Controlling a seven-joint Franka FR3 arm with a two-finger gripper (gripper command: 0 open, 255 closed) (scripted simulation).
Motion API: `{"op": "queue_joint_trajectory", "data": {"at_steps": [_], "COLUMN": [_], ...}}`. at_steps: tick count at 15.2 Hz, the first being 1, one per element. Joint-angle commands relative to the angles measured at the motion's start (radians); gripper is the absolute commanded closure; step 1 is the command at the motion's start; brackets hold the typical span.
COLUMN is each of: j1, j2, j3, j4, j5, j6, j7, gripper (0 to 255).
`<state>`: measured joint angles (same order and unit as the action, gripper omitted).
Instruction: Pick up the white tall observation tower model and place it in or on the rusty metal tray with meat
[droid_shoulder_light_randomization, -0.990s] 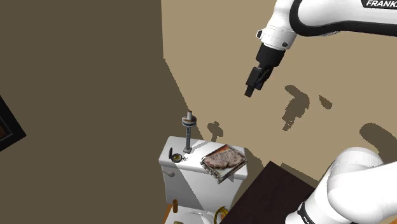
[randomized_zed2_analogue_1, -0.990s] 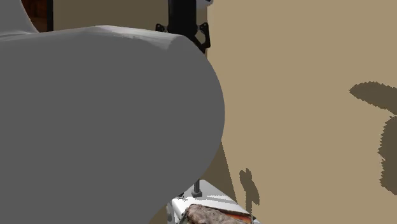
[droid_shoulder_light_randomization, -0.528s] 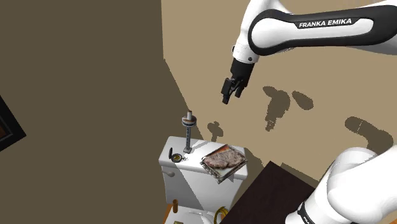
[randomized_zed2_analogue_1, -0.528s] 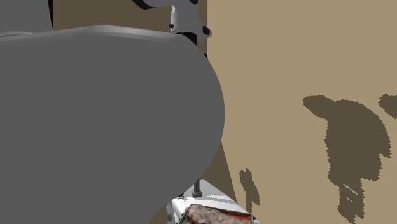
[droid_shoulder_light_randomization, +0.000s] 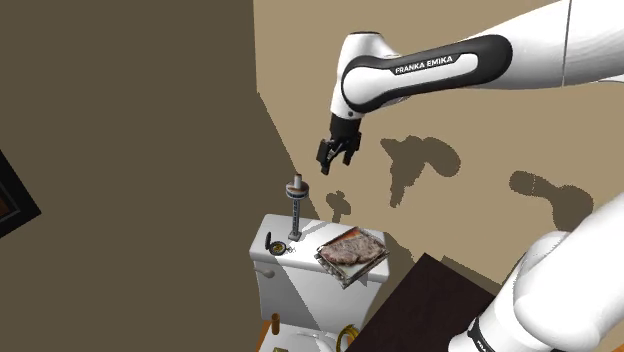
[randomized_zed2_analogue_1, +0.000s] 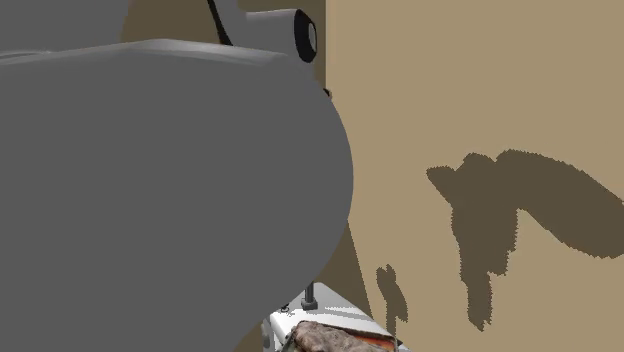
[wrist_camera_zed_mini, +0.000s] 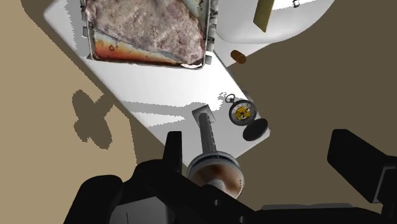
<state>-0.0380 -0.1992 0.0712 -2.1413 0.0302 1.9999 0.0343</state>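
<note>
Tan walls meet behind a white toilet tank lid (droid_shoulder_light_randomization: 279, 226). The slim grey observation tower model (droid_shoulder_light_randomization: 296, 208) stands upright near one end of the lid, beside a small gold pocket watch (wrist_camera_zed_mini: 242, 112). The rusty metal tray of meat (wrist_camera_zed_mini: 146, 61) lies at the other end. The all-black two-finger gripper (droid_shoulder_light_randomization: 333, 160) hangs above the tower, jaws spread wide (gripping nothing).

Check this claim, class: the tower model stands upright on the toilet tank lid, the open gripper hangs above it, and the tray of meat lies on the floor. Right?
One error: the tray lies on the tank lid beside the tower model, not on the floor; the shoulder view shows it. The open gripper does hang above.
</note>
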Motion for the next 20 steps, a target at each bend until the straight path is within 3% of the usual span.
{"op": "queue_joint_trajectory", "data": {"at_steps": [1,13,20], "j1": [-0.003,0.008,0.009], "j2": [0.079,0.530,0.571], "j3": [0.002,0.000,-0.002], "j4": [0.038,0.356,0.316], "j5": [-0.007,-0.050,-0.053], "j6": [0.029,0.097,0.178], "j7": [0.017,0.122,0.124], "gripper": [0,0,0]}}
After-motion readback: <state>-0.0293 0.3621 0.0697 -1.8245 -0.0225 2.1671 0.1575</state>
